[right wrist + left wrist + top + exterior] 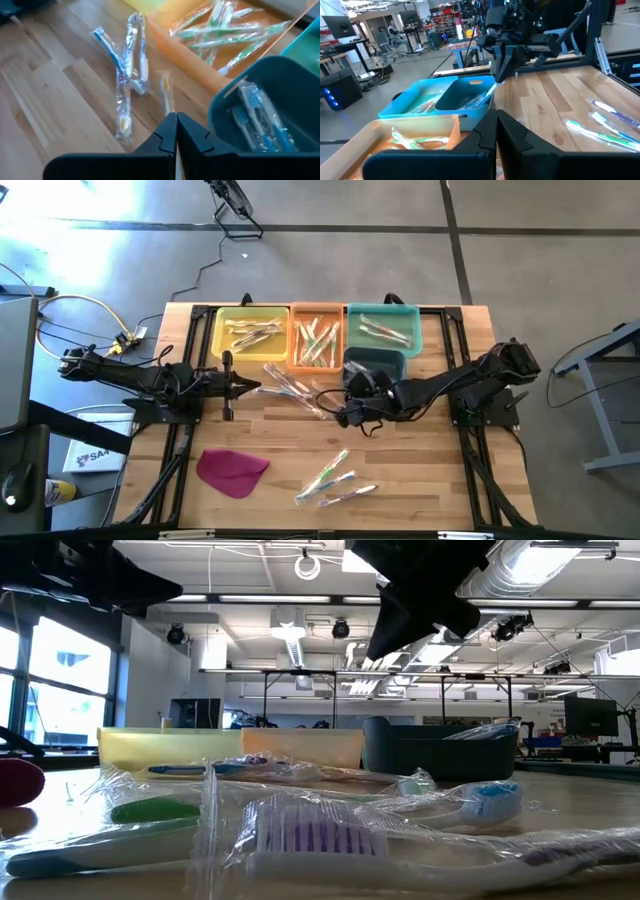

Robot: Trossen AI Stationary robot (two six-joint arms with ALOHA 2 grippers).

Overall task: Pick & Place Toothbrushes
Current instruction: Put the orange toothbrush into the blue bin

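Closed right pincer over wrapped toothbrushes, long axes pointing toward bins.

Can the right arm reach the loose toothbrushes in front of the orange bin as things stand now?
Probably yes. The right tool hangs shut beside the loose toothbrushes, and only bare table shows between them. The dark bin lies behind it, not in the way. The tool must open first.
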